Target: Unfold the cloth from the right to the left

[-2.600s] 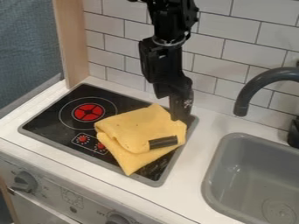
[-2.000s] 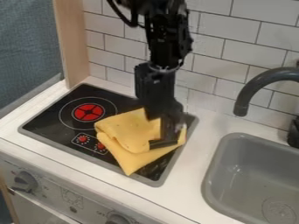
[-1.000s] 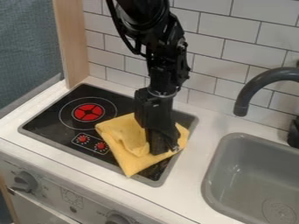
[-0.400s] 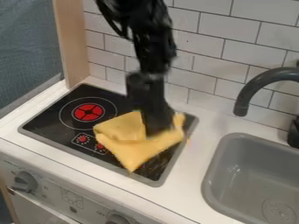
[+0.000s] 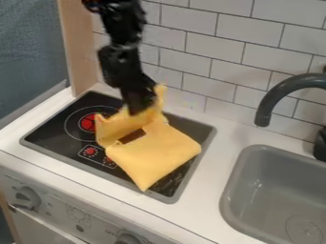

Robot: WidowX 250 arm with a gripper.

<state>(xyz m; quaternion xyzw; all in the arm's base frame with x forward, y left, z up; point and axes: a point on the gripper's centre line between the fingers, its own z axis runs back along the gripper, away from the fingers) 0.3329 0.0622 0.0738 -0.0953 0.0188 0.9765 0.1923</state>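
Seeing the yellow cloth (image 5: 153, 157) on the black stovetop (image 5: 47, 133), we mark it as partly unfolded: the near part lies spread flat, one corner pointing to the stovetop's front edge, another toward its right edge. We have the far-left part standing up in a crumpled flap, with a peak rising just beside the hand (image 5: 138, 108). We read the hand as grasping the cloth by that raised part; it hangs down at a slant over the stovetop's back half, arm coming in from the top edge, upper left. We note a dark patch (image 5: 132, 136) between the raised flap and the flat part. We see a red burner (image 5: 87, 123) partly covered by the flap, and printed red controls (image 5: 90, 151) just left of the cloth. We log the stovetop set in a white counter (image 5: 204, 214), a grey sink (image 5: 236, 190) to its right with a dark faucet (image 5: 274, 97) over it, a white tiled wall (image 5: 223, 52) behind, a wooden panel (image 5: 79, 52) at left, and a knob (image 5: 26, 198) on the front below.
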